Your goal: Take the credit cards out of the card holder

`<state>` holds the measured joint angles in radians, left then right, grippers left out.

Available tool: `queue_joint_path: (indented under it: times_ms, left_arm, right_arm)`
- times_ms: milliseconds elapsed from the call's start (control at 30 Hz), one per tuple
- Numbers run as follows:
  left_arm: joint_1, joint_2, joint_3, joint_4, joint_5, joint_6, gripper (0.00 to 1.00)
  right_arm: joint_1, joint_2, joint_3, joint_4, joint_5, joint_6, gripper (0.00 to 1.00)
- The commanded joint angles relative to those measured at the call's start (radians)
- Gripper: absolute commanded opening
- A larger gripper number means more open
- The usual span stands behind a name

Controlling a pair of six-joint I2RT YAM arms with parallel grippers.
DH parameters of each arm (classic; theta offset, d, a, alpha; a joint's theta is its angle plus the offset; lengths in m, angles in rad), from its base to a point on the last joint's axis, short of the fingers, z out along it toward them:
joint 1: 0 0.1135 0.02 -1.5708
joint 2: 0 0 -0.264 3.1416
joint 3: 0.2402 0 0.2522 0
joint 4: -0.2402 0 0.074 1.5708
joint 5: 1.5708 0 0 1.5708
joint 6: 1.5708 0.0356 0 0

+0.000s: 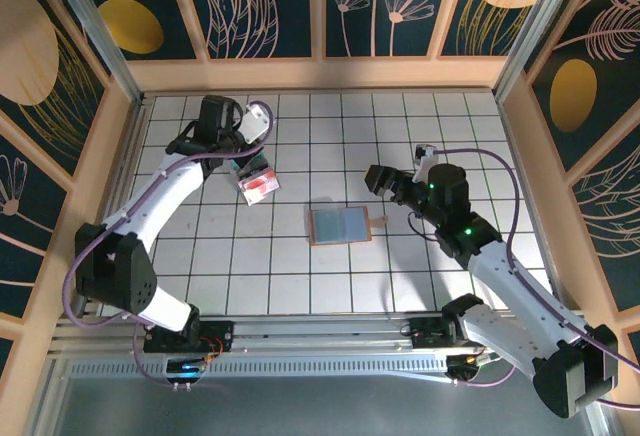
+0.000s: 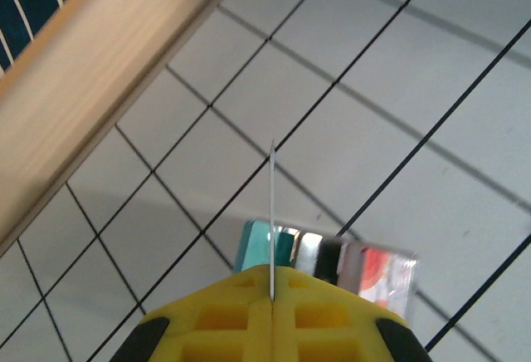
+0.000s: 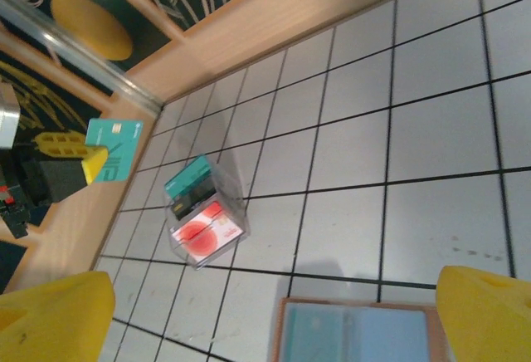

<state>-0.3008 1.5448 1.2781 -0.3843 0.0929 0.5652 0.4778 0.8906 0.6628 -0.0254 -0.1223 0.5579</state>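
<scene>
White gridded counter (image 1: pixel 330 136) is carrying two things: the card holder (image 1: pixel 340 225) is lying open and flat near the middle, blue-grey side up, and a small clear box (image 1: pixel 258 184) is sitting back-left of it.

A robotics lab cell: 2 robot arms (image 1: pixel 160 188) on an aluminium rail (image 1: pixel 320 341), black-gridded white tabletop (image 1: pixel 330 136), wood-framed floral wall panels (image 1: pixel 385 1).

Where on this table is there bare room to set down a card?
Bare tiles run along the near side, between the card holder and the arm bases, and across the far right, beyond the right end effector. It is crowded at far left, where the left end effector, gripping a teal card, hangs by the clear box of cards.
</scene>
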Motion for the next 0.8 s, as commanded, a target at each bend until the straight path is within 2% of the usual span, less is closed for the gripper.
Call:
queue_joint_path:
  times_ms: [0,233,400,767]
  left_arm:
    - [0.043,0.046,0.047,-0.08,0.032,0.126,0.0]
    - [0.086,0.135,0.092,-0.11,0.052,0.231,0.0]
    - [0.104,0.22,0.148,-0.159,0.054,0.244,0.0]
    - [0.121,0.3,0.181,-0.186,0.065,0.261,0.0]
  right_arm:
    - [0.006,-0.013,0.036,-0.045,0.102,0.018,0.99]
    - [0.006,0.003,0.053,-0.069,0.156,0.026,0.99]
    - [0.007,0.012,0.054,-0.065,0.17,0.032,0.99]
    - [0.008,0.034,0.054,-0.061,0.177,0.037,0.99]
